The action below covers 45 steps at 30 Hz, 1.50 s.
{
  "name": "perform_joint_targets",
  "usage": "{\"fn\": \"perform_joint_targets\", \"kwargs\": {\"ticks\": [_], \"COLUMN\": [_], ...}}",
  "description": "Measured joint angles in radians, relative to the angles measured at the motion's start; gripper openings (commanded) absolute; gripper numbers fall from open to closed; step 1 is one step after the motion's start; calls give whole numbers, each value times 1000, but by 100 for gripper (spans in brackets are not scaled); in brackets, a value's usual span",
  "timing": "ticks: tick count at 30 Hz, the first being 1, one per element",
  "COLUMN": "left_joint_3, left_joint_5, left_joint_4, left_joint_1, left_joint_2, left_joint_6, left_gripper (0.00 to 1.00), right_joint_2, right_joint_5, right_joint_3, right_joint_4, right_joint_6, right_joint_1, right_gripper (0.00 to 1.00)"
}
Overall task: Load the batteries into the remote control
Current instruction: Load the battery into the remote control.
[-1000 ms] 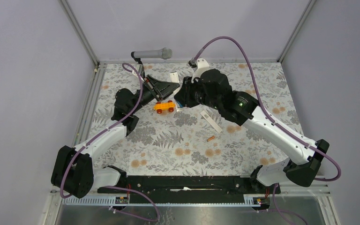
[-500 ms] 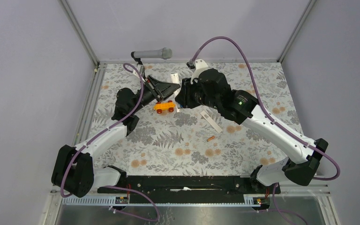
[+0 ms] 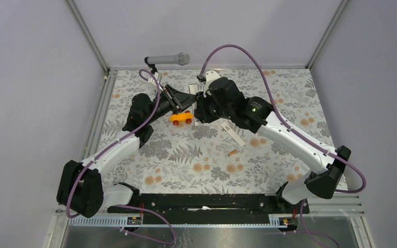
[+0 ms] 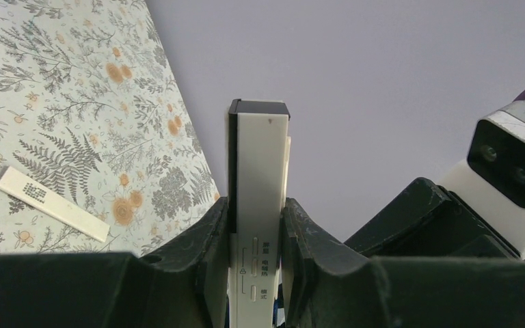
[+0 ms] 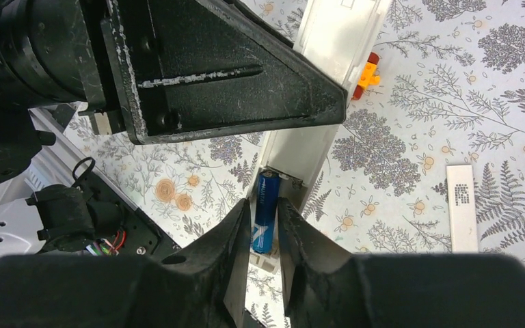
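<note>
My left gripper (image 3: 180,98) is shut on the white remote control (image 4: 258,150) and holds it off the table, tilted, at the back centre. In the right wrist view the remote (image 5: 304,154) shows its open battery bay. My right gripper (image 5: 265,208) is part open around the blue battery (image 5: 266,212), which lies along the bay's lower end. In the top view my right gripper (image 3: 199,110) is right beside the left one. The orange battery (image 3: 232,153) lies on the table in the middle. The flat white back cover (image 3: 232,134) lies near it and also shows in the right wrist view (image 5: 462,215).
An orange toy car (image 3: 181,118) with red wheels stands just under the two grippers. A grey microphone (image 3: 168,59) lies at the back edge. Metal frame rails run along the table's left and right sides.
My right arm has moved a little and its gripper is still at the remote held by the left gripper. The left arm has barely moved. The orange battery and cover lie where they were.
</note>
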Motion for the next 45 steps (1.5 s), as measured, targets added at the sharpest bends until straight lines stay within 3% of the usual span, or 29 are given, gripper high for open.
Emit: {"fn": "perform_joint_targets", "kwargs": {"ticks": [4,12,24,41,45], "left_joint_3": [1,3,5,5,5], "left_joint_5": [-5,-19,-26,-39,-42], "left_joint_4": [-10,-38,-22,84,85], "left_joint_1": [0,2,2,3,3], "left_joint_2": [0,0,0,10,10], "left_joint_6": [7,22,4,-71,-74], "left_gripper": [0,0,0,0,0], "right_joint_2": [15,51,-13,-51,-50], "right_joint_5": [0,25,79,142,141], "right_joint_3": [17,56,-18,-60,-59], "right_joint_4": [-15,-40,50,135,132], "right_joint_6": [-7,-10,8,180,201], "right_joint_1": [0,2,8,8,8], "right_gripper": [30,12,13,15,22]}}
